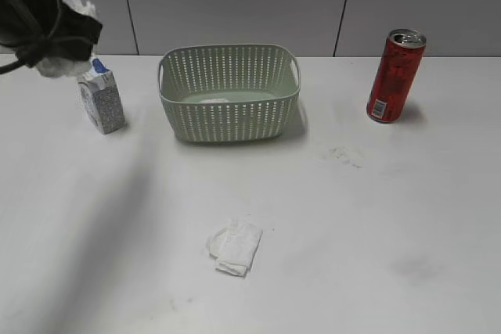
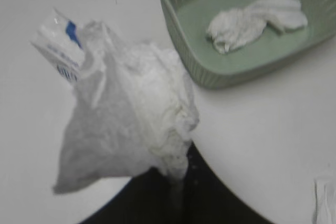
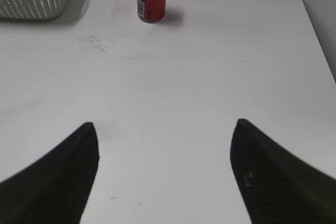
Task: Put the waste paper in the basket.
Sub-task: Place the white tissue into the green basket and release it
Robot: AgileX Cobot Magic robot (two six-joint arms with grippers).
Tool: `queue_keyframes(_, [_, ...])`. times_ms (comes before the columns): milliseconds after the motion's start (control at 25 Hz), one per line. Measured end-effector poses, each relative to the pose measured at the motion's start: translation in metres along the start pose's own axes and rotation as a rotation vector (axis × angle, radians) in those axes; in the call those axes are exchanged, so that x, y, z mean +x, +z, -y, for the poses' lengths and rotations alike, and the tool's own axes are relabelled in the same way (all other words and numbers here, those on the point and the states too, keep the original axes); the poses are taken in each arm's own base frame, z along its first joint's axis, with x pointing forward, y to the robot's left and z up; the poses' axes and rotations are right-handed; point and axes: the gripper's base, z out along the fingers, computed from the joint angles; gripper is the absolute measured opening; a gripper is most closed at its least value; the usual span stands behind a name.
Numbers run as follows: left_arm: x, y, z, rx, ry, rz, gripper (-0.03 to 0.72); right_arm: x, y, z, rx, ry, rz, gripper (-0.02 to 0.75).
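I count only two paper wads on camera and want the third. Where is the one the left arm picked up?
The left gripper holds that paper wad in the air at the exterior view's far left, above the small carton, left of the basket.

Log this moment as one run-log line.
left gripper: shut on crumpled white tissue wad, raised beside carton | sage-green slotted plastic basket: one wad inside | third wad: on table | right gripper: open, empty
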Motion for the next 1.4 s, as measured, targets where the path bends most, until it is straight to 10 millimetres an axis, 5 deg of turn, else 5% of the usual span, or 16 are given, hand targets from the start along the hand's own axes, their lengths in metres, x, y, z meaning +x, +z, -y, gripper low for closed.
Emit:
queue_keyframes(240, [-0.029,-0.003,0.001,-0.035,-0.025,0.296,0.014,0.000,0.000,0.000,0.001,0.000,0.000,0.591])
queue_keyframes(440, [-0.045,0.015,0.024,-0.045,0.085,0.499,0.013,0.000,0.000,0.000,0.001,0.000,0.000,0.591])
queue_keyframes(720, [-0.040,0.077,0.056,-0.014,0.211,0.590,0.013,0.000,0.000,0.000,0.001,0.000,0.000,0.591])
queue_keyframes(1000, [-0.033,0.137,0.059,-0.004,0.217,0.470,0.031,0.000,0.000,0.000,0.001,0.000,0.000,0.591])
queue_keyframes(1120, [-0.038,0.157,0.061,0.003,0.219,0.415,0.112,0.000,0.000,0.000,0.001,0.000,0.000,0.591])
queue_keyframes(1400, [-0.038,0.188,0.064,0.025,0.226,0.238,0.461,0.000,0.000,0.000,0.002,0.000,0.000,0.591])
